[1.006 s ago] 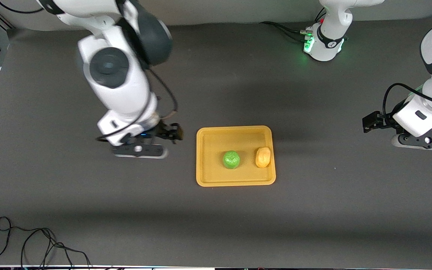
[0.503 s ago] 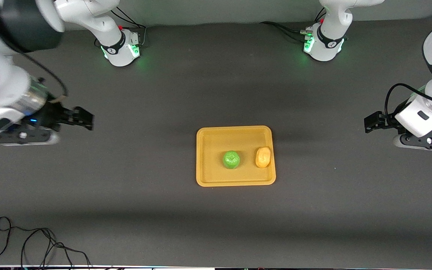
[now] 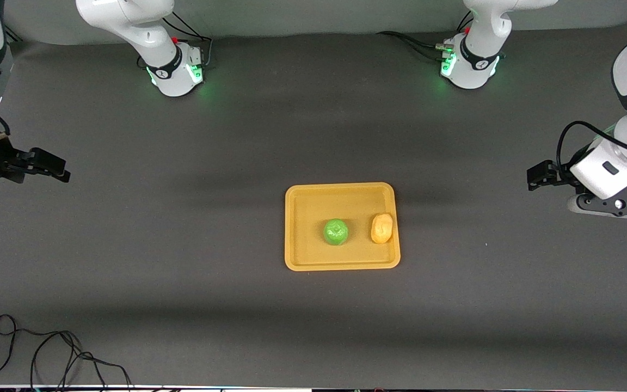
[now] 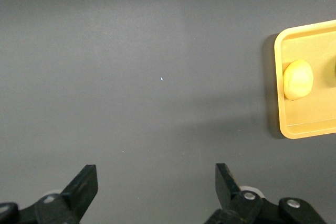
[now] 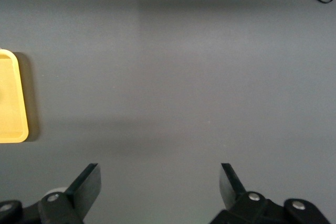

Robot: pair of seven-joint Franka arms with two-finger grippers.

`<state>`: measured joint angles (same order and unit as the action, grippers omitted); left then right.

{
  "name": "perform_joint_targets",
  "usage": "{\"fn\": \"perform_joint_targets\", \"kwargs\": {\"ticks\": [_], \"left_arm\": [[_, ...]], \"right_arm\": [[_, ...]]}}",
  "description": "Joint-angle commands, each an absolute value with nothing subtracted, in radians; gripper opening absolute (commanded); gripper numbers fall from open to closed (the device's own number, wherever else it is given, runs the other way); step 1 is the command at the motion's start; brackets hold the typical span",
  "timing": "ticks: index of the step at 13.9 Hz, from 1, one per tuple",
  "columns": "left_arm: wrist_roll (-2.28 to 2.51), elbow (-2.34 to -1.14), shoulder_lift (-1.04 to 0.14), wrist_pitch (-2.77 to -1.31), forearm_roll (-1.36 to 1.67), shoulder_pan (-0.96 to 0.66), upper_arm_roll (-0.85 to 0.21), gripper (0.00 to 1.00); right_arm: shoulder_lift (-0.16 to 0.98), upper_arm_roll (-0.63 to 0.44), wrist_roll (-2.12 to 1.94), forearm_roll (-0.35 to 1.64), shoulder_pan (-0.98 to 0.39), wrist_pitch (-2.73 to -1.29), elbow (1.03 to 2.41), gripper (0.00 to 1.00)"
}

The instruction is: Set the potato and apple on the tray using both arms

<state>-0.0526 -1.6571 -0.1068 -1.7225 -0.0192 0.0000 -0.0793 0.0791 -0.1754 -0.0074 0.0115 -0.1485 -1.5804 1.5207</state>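
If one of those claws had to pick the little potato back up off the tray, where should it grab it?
Probably across its narrow middle, coming straight down from above. The potato is a lumpy oval lying flat, its long axis running nearer-to-farther, tight beside the tray rim toward the left arm's end. One finger must slip between potato and rim; the other has room toward the apple.

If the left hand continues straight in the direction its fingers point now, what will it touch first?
Probably only the bare table. The left hand is open and empty, and the mat lies under its fingers. The tray with the potato sits off to one side, apparently out of that line.
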Motion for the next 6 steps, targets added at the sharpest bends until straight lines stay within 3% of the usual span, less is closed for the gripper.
{"fn": "perform_joint_targets", "kwargs": {"ticks": [1, 3, 6], "left_arm": [[-0.072, -1.670, -0.084, -1.730, -0.017, -0.002, -0.077, 1.00], [-0.072, -1.709, -0.068, -1.804, -0.017, -0.003, -0.075, 1.00], [-0.074, -1.718, -0.063, -1.801, -0.018, 0.002, -0.074, 1.00]], "right_arm": [[0.049, -0.186, -0.040, 0.003, -0.143, -1.594, 1.545, 1.00], [0.052, -0.189, -0.040, 0.003, -0.141, -1.594, 1.539, 1.00], [0.055, -0.187, -0.035, 0.005, -0.144, -1.589, 1.536, 1.00]]}}
